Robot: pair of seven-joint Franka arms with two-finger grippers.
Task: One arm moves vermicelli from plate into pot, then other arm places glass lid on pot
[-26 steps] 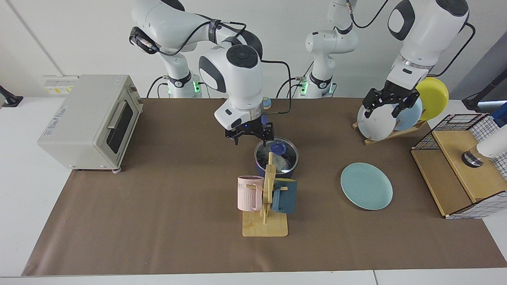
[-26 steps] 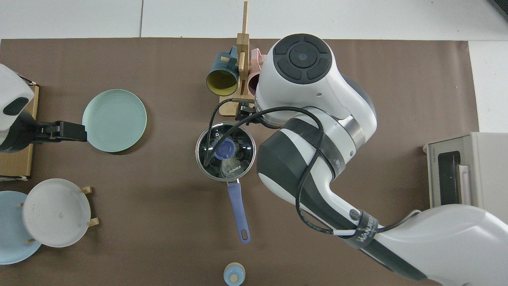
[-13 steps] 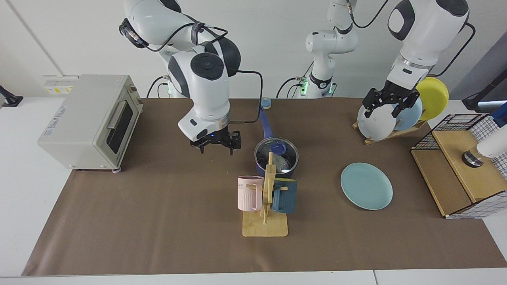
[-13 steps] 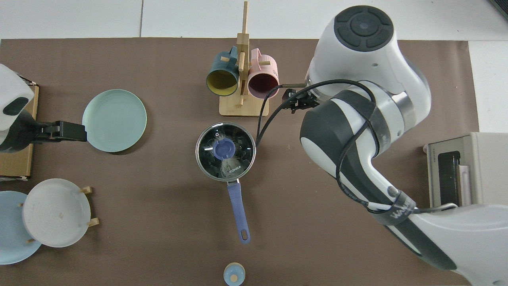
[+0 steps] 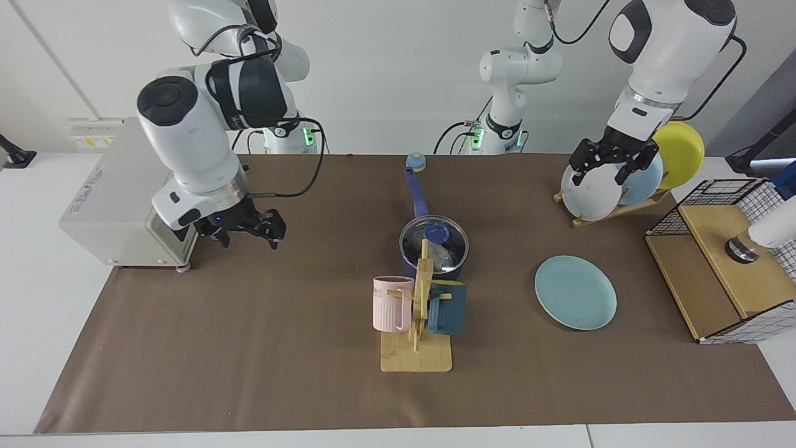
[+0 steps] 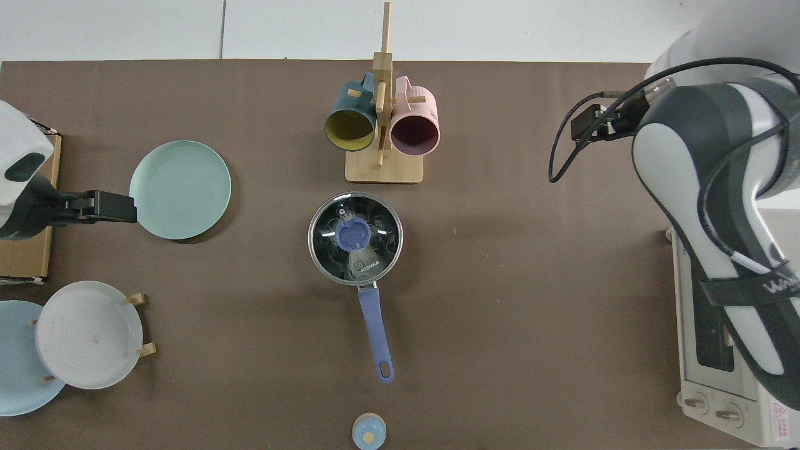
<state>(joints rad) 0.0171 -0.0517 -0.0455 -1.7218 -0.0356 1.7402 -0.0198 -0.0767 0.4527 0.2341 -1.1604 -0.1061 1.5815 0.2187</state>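
Note:
The dark-navy pot (image 5: 410, 269) (image 6: 315, 250) stands mid-table, its blue handle pointing toward the arm bases. The glass lid (image 5: 457, 239) (image 6: 382, 220) sits on it, blue knob up. Pale vermicelli (image 5: 443, 255) (image 6: 362, 264) shows through the glass. The pale-teal plate (image 5: 575, 292) (image 6: 180, 189) lies bare beside it. My right gripper (image 5: 245, 236) hangs open and empty in front of the toaster oven, far from the pot. In the top view it shows beside the arm. My left gripper (image 5: 601, 175) (image 6: 119, 207) waits open near the pale-teal plate, holding nothing.
A toaster oven (image 5: 124, 186) (image 6: 719, 350) stands at one table end. A wooden mug rack (image 5: 416, 358) (image 6: 382, 169) with a pink and a dark-teal mug is next to the pot. A plate rack (image 5: 622, 208), a wire basket (image 5: 727, 193) and a small blue-topped knob (image 5: 415, 162) also stand here.
My right arm has swung away from the pot toward the toaster oven, gripper open and empty. The lid stays on the pot. The left arm has not moved.

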